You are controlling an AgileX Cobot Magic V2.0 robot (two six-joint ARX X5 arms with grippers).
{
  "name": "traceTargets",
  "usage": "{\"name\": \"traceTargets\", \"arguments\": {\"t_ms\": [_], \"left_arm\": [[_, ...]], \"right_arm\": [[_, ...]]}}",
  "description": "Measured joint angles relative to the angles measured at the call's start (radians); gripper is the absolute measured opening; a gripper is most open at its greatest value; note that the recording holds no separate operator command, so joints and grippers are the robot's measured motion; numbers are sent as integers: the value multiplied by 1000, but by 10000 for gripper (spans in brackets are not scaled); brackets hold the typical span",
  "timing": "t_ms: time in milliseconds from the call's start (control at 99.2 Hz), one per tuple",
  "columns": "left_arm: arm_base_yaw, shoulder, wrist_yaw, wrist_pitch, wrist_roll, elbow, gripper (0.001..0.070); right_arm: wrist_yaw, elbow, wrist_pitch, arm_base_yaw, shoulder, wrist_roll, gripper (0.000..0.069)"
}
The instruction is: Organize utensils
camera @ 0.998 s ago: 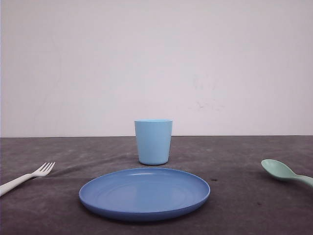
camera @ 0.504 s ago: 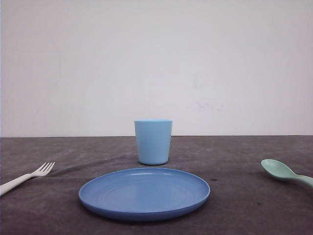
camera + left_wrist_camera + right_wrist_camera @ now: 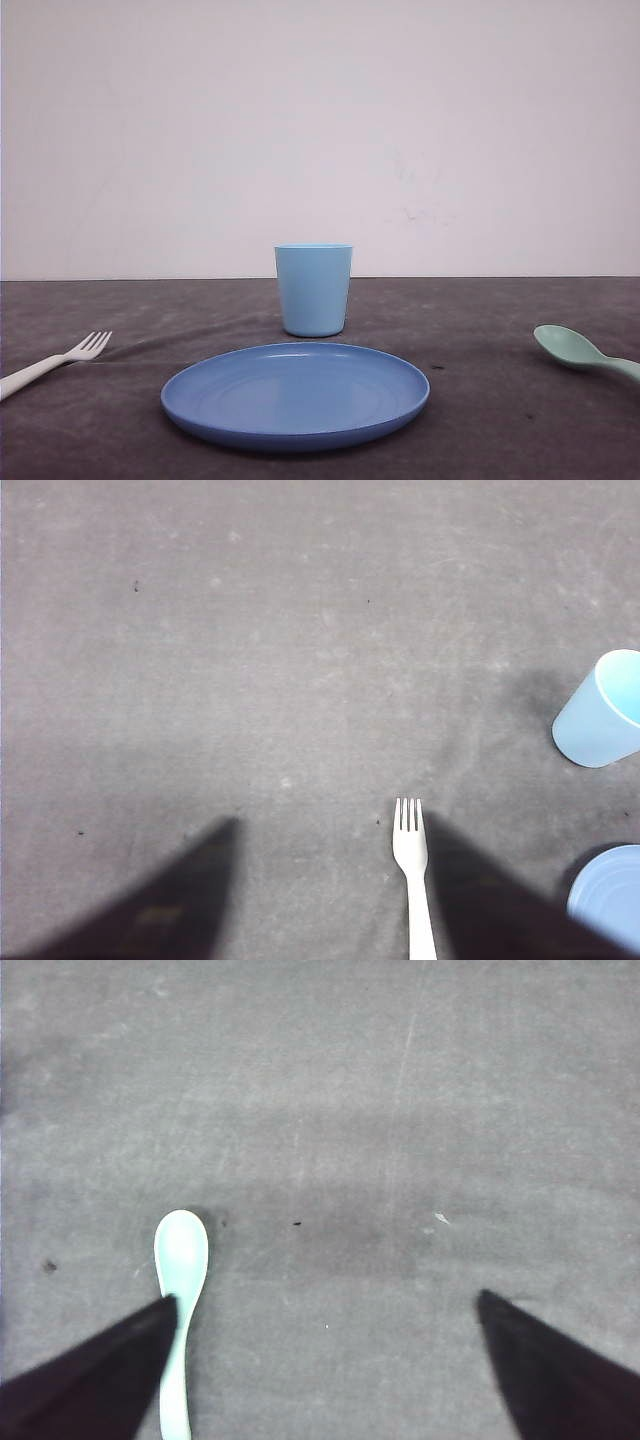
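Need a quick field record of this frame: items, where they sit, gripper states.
surface: dark grey cloth-covered table
plate: round, blue, centre front, nothing on it
cup: light blue, upright, just behind the plate
fork: white, flat on the table, left of the plate, tines pointing away from the robot
spoon: mint green, flat on the table, right of the plate, bowl pointing away
left gripper: open, above the fork, fork nearer one finger
right gripper: open, above the spoon handle, spoon beside one finger
held: nothing
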Motion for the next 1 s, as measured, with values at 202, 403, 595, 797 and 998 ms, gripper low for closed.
{"name": "traceTargets", "arguments": {"t_ms": [202,403,595,797,998], "left_arm": [[-3,35,72,-3,-23,0,508],[-58,133,100,-53,-65,0,510],[-145,257,93,-41,-88,-9,510],[-241,394,19,33,-114,-59,510],[-299,536,-9,100,-129,-65,510]], "right_arm": [[0,0,-5,0,0,0,680],[0,0,-5,0,1,0,680],[0,0,-5,0,1,0,680],[0,0,-5,0,1,0,680],[0,0,-5,0,1,0,680]]}}
